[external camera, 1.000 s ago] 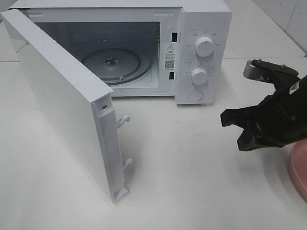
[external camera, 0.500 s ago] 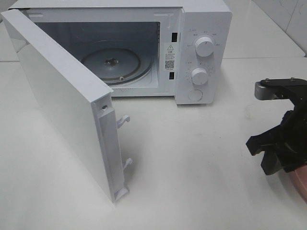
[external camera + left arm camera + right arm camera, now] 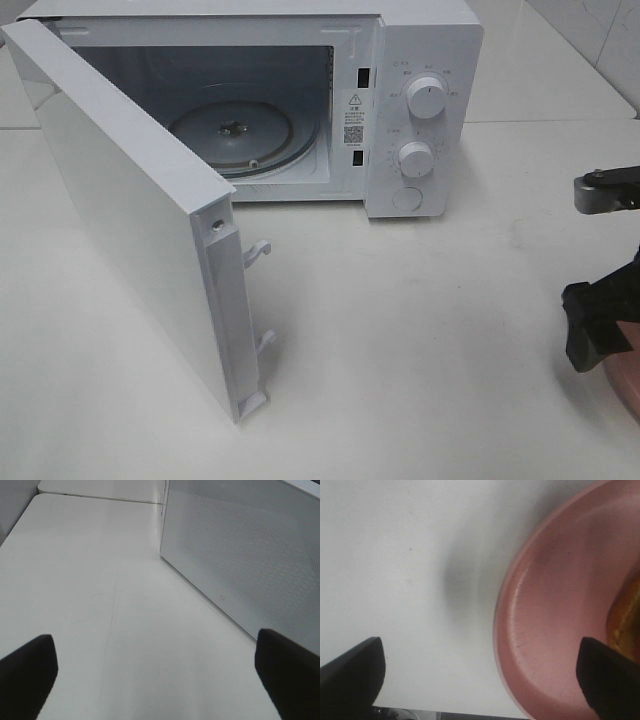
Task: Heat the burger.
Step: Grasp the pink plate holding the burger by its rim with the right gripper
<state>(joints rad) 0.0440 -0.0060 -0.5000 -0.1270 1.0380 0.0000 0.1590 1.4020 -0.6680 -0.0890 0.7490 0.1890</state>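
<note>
**Microwave Stands Open, Burger Sits on Pink Plate**

From the high camera, the white microwave (image 3: 420, 60) fills the upper half of the frame. Its door (image 3: 130, 230) is swung wide toward the lower left, showing the glass turntable (image 3: 235, 135) inside. Two knobs (image 3: 427, 98) sit one above the other on the control panel. At the right edge, the black right gripper (image 3: 598, 325) hangs just over a pink plate (image 3: 625, 380) in the lower right corner of the white table (image 3: 420, 330); the frame crops both.

The left wrist camera shows the left gripper (image 3: 160, 680) with its dark fingertips (image 3: 25, 675) spread wide above the table, near a white perforated panel (image 3: 240, 555) of the microwave.

In the right wrist camera, the right gripper's fingertips (image 3: 350, 670) are likewise far apart, one over the table and one over the plate. The burger (image 3: 626, 615) lies on that plate, only a golden-brown sliver showing at the frame's edge.
</note>
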